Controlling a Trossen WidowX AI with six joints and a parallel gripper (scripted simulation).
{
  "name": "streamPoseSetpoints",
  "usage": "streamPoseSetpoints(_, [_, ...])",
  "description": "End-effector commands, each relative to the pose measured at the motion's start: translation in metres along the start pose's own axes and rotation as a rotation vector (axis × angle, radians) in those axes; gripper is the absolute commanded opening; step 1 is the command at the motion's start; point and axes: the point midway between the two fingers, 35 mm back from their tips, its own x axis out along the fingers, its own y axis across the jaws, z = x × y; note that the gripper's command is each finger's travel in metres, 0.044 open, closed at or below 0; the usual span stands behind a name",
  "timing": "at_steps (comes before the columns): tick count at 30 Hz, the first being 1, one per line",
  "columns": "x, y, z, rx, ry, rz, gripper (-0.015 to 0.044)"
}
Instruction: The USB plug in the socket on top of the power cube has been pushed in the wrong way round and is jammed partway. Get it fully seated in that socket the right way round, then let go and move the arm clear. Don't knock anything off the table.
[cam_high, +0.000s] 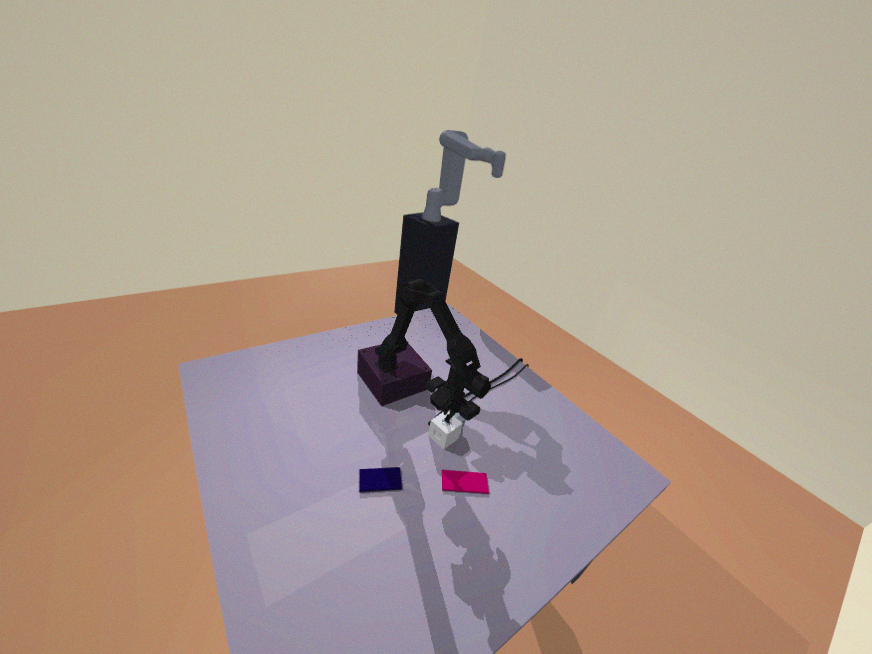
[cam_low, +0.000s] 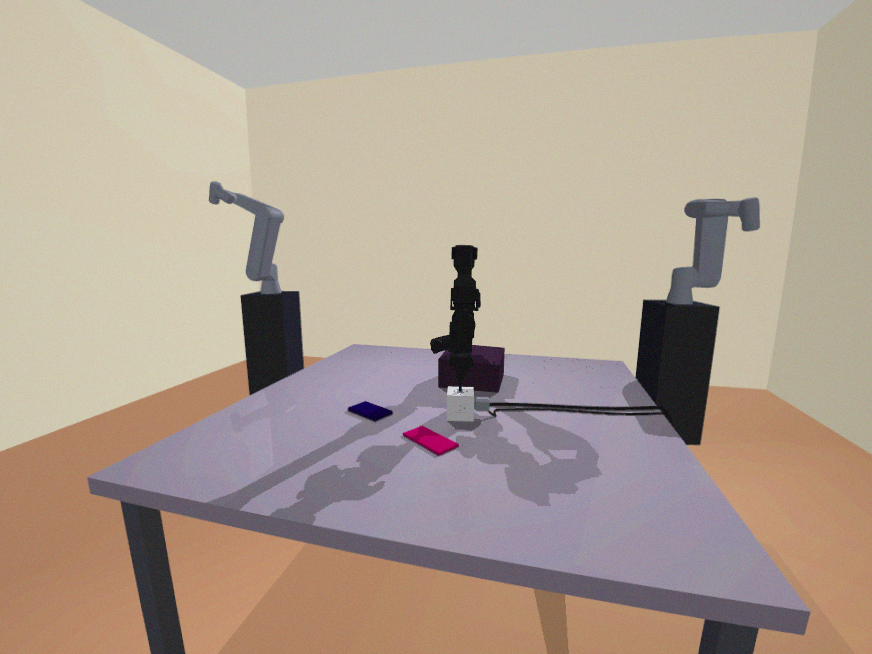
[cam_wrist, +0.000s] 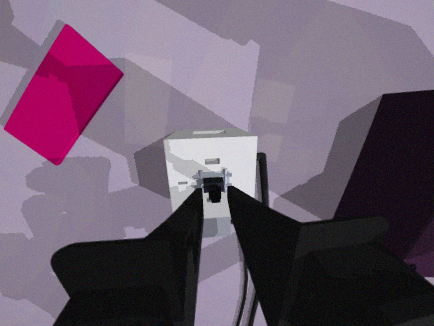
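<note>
a navy card (cam_high: 379, 480) and a magenta card (cam_high: 464, 482) lie flat, apart, on the lilac table (cam_high: 295, 563). two grey arms (cam_low: 262, 235) (cam_low: 704, 246) stand on black pedestals (cam_low: 271, 337) beside it.

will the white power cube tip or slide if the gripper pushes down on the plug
Probably won't tip: the power cube looks as wide as tall and sits flat on the table, with the gripper straight above it. A sideways nudge might slide it; the tabletop looks glossy, though its cable may drag.
</note>
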Motion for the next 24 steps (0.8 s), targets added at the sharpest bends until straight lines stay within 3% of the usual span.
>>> streamPoseSetpoints(1, [0.0, 0.0, 0.0, 0.0, 0.0, -0.001, 0.0095])
streamPoseSetpoints(24, [-0.011, 0.0, 0.001, 0.0, 0.0, 0.0, 0.0095])
